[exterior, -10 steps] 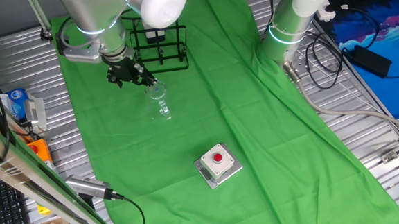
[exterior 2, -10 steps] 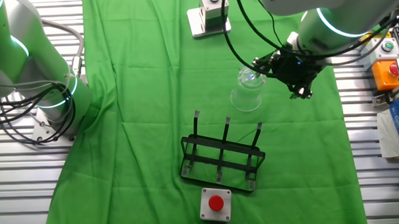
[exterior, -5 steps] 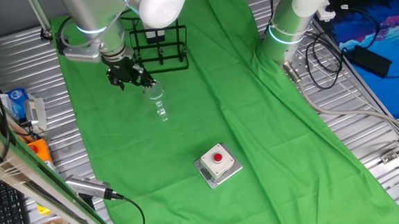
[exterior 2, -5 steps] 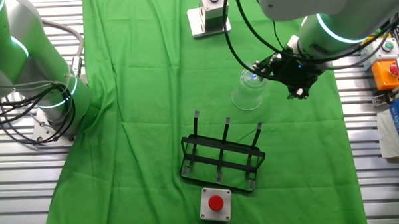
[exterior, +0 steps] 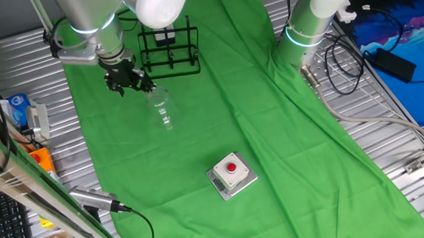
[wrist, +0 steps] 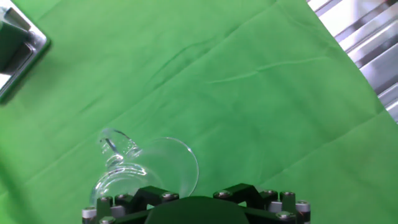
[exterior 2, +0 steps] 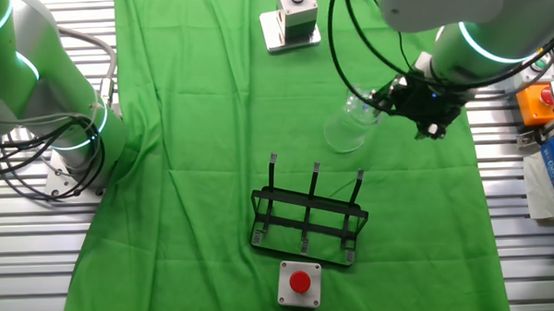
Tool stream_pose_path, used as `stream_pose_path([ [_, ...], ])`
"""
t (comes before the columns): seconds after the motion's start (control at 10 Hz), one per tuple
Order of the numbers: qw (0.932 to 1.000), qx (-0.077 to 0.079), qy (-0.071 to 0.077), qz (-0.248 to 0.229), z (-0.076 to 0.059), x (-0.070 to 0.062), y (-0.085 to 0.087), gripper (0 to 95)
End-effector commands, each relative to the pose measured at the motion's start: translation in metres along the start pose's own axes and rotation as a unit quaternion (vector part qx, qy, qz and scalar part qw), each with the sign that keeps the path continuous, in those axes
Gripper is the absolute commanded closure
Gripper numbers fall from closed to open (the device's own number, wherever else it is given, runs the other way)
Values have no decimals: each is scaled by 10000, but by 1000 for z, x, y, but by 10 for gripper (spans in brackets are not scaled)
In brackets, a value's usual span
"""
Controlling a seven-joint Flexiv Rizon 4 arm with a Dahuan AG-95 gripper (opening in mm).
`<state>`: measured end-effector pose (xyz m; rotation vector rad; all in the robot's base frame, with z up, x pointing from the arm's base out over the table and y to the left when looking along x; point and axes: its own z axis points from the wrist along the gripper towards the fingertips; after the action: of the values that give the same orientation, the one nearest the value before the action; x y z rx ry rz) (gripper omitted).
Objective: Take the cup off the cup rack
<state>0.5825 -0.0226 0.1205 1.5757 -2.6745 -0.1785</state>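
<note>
Cup (exterior: 161,110), clear and hard to make out against the green cloth (exterior: 270,137), lies at the tip of the black gripper (exterior: 134,82) in one fixed view, clear of the black wire cup rack (exterior: 169,48), which stands behind it near the cloth's far edge with its posts bare; whether the fingers are pinching the cup or merely next to it cannot be told from here. A grey box with a red button (exterior: 231,174) sits well apart toward the near side, and a blue-and-white packet (exterior: 21,110) rests on the ribbed metal table (exterior: 23,70) at the left, its print too small to read. From the other fixed view, the cup (exterior 2: 347,128) appears tilted against the gripper's tip, between the cup rack (exterior 2: 309,221) and a button box (exterior 2: 291,16) at the top; a second button box (exterior 2: 299,284) stands just below the rack's base. No legible writing shows. In the hand view, the cup (wrist: 146,171) fills the lower left with its little handle (wrist: 115,144) pointing up and left, its rim against the black gripper body (wrist: 199,208); the fingertips are out of sight, so the claw's state cannot be told.
</note>
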Motion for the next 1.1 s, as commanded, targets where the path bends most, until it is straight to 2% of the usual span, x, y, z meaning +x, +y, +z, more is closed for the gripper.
stream_pose_path([
  [0.1,9997,157,-73,-195,-4,3,-12,190],
  [0.3,9989,326,-149,-308,-6,3,-16,190],
  [0.5,9994,251,-97,-234,-8,1,-19,190],
  [0.7,9998,201,-44,85,-12,0,-16,190],
  [0.8,9995,112,-33,310,-15,-1,-13,190],
  [0.9,9989,83,-25,455,-18,-2,-9,0],
  [1.1,9964,59,-39,846,-18,-4,8,0],
])
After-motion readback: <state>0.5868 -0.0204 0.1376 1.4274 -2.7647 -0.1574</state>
